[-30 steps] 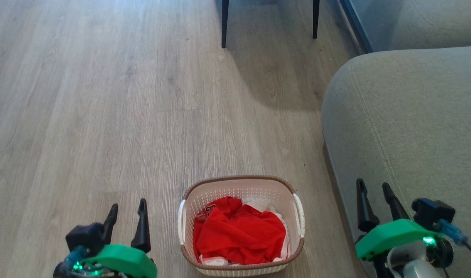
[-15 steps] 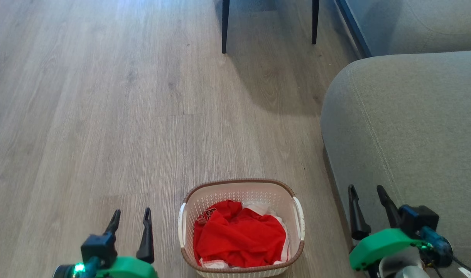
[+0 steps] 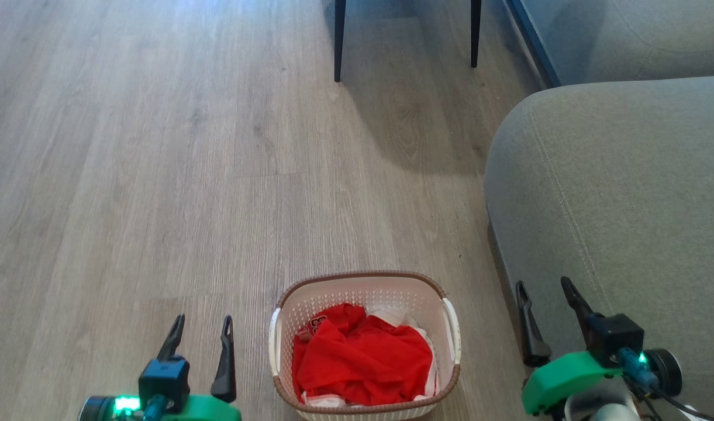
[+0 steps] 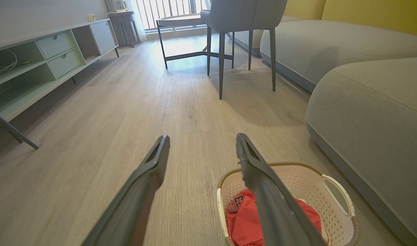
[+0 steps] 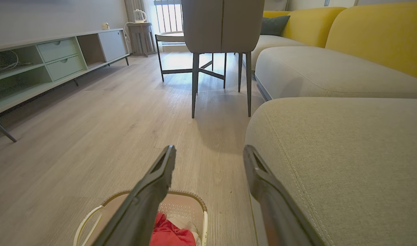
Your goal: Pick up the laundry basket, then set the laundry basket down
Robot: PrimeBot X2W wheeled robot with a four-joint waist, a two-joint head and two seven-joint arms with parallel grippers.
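Pre-grasp stage, by the look of it: nothing gripped, nothing lifted. Finds the laundry basket [image 3: 362, 275] flat on the wood floor [image 3: 158, 175] at 6 o'clock of the head view, with red-and-white clothes [image 3: 362, 362] heaped inside. Puts the grey sofa [image 3: 625, 193] just beside it toward 3 o'clock, across a narrow strip of floor, and dark chair legs [image 3: 337, 41] well apart at 12 o'clock.

Shows the left hand [image 3: 204, 320] at 9 o'clock of the basket, near the left handle [image 3: 273, 339] but apart from it, spread wide and empty, fingers aimed at 12 o'clock. Shows the right hand [image 3: 542, 284] at 3 o'clock of the basket, likewise wide and empty, over the sofa's near edge and apart from the right handle [image 3: 453, 330].

Next, probably: bring both hands inward and down to the handles, turn the fingers to straddle each loop, close together, then raise level so the clothes stay in. Calls for care on the right, where the sofa leaves little room for the fingers, and for even timing so as not to tip or shove a basket that looks light.
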